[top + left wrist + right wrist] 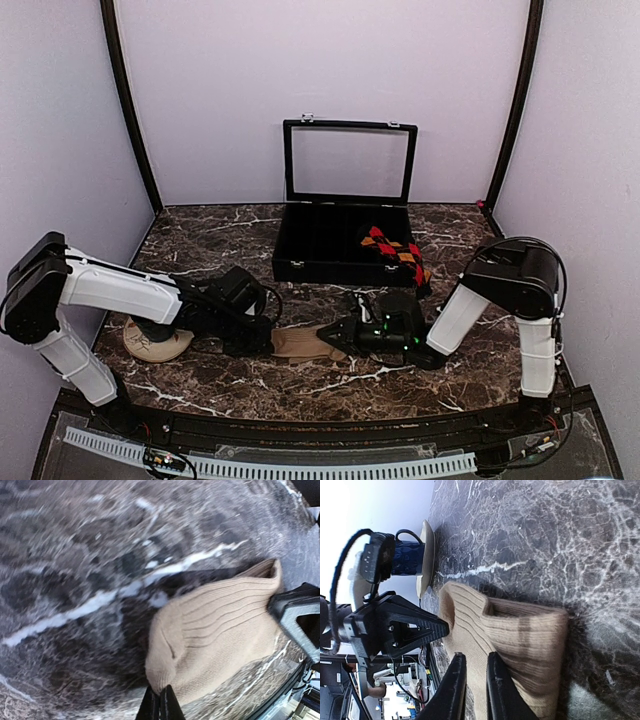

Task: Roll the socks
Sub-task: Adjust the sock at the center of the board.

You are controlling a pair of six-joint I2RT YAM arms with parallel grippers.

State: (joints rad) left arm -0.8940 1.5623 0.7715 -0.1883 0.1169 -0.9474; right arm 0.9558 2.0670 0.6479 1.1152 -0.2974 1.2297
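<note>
The tan sock (300, 343) lies flat on the marble table (300, 390) between the two arms. My left gripper (161, 689) is shut on one end of the tan sock (220, 625), pinching its edge. My right gripper (476, 656) is open at the other end of the tan sock (520, 630), with its fingers apart. The two grippers face each other, a short length of sock apart. The argyle sock (395, 250) hangs over the front right corner of the black case (320, 262).
The black case stands at the back centre with its glass lid (348, 160) raised. A round cream dish (155, 342) lies under the left arm, near the left edge. Walls close in both sides and the back.
</note>
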